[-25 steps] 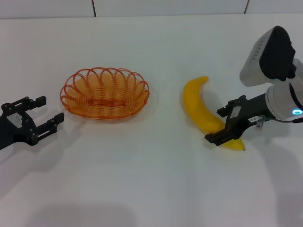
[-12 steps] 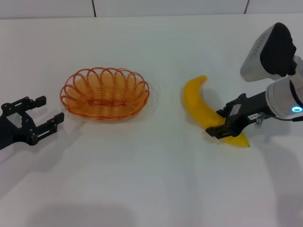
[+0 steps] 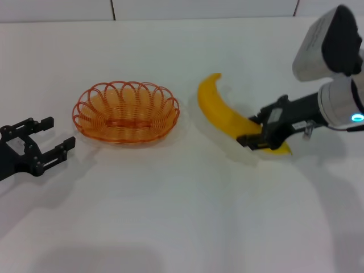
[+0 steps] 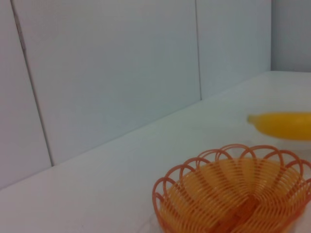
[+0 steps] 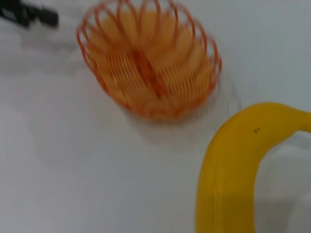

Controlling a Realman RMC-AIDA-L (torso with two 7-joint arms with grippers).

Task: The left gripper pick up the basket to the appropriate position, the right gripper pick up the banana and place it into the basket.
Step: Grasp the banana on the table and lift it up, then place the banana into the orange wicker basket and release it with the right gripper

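The orange wire basket (image 3: 125, 112) sits on the white table left of centre; it also shows in the left wrist view (image 4: 233, 196) and the right wrist view (image 5: 148, 60). My left gripper (image 3: 45, 140) is open and empty, a short way to the left of the basket. My right gripper (image 3: 255, 132) is shut on the yellow banana (image 3: 222, 115) near its dark-tipped end and holds it lifted above the table, to the right of the basket. The banana also shows in the right wrist view (image 5: 233, 165) and the left wrist view (image 4: 284, 125).
The white table (image 3: 170, 216) stretches wide in front. A tiled white wall (image 3: 199, 8) runs along the table's far edge. My bulky white right arm (image 3: 333, 62) stands at the far right.
My right gripper has closed on the banana, lifted it off the table and carried it left toward the basket. The left gripper and the basket have not moved.
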